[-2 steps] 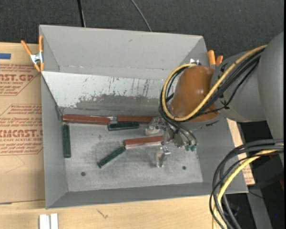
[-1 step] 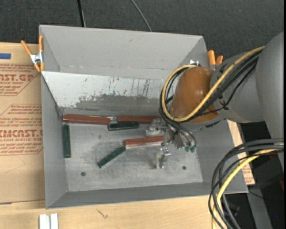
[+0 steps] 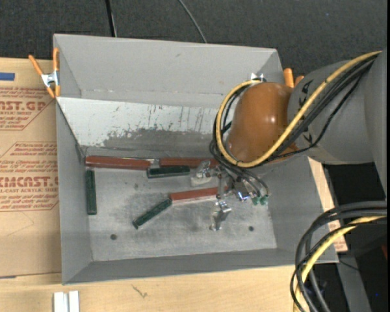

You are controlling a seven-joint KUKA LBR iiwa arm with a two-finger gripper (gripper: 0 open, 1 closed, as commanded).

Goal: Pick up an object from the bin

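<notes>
Orange wrist cover (image 3: 260,122) hides much of your tool (image 3: 220,214); released or clenched, you cannot tell. Just left of it lies a red-brown stick (image 3: 194,197), long axis running leftward.

The grey sheet-metal bin (image 3: 162,70) is seen to be matt, its floor and back wall scuffed to a rough, speckled finish. The long reddish-brown flat strip (image 3: 117,163) and the dark green flat strip (image 3: 90,192) look smooth and faintly sheened. The orange domed wrist cover (image 3: 260,119) is glossy and smooth. Bare bright metal is shown by the gripper (image 3: 219,216).
</notes>
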